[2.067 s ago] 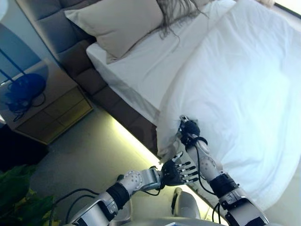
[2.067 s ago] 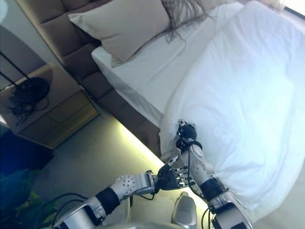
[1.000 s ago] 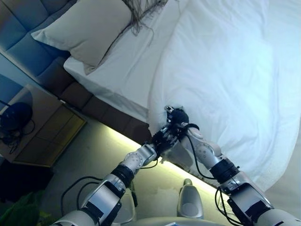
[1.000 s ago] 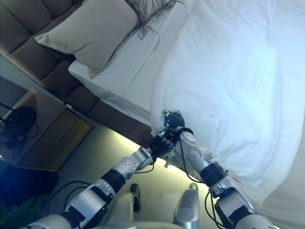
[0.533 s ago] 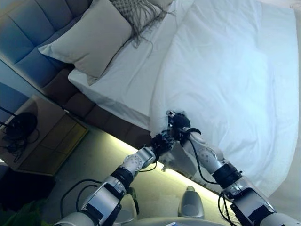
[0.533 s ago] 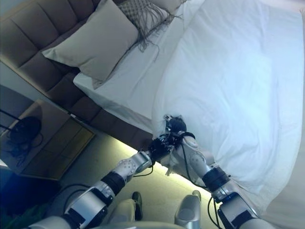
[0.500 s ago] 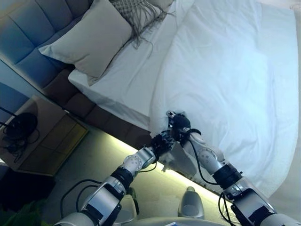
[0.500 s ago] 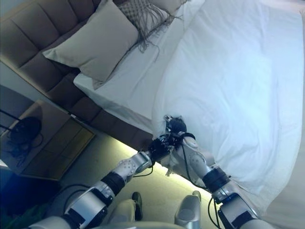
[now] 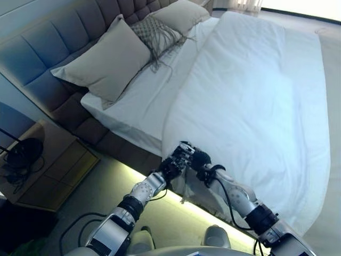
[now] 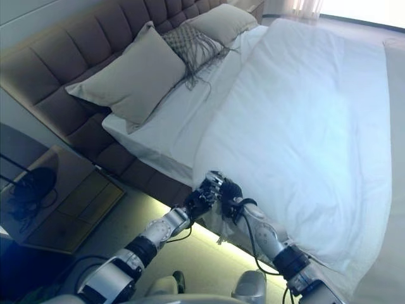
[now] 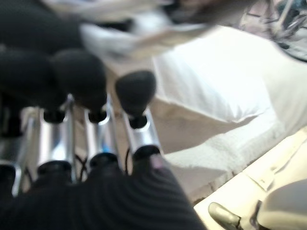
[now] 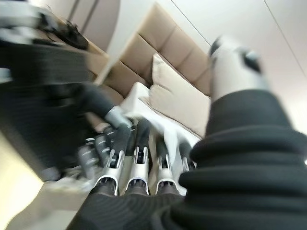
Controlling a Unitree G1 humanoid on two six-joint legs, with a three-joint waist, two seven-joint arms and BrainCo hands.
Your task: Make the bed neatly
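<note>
Both hands at the duvet corner.
We find the left hand (image 9: 173, 164) curled and right hand (image 9: 198, 159) opening on the white duvet (image 9: 256, 96) at the bed's near edge.

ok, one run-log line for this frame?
phase: pulling duvet | left hand: shut on duvet corner | right hand: opening at same corner | pillows: at headboard | sheet: exposed near pillows
</note>
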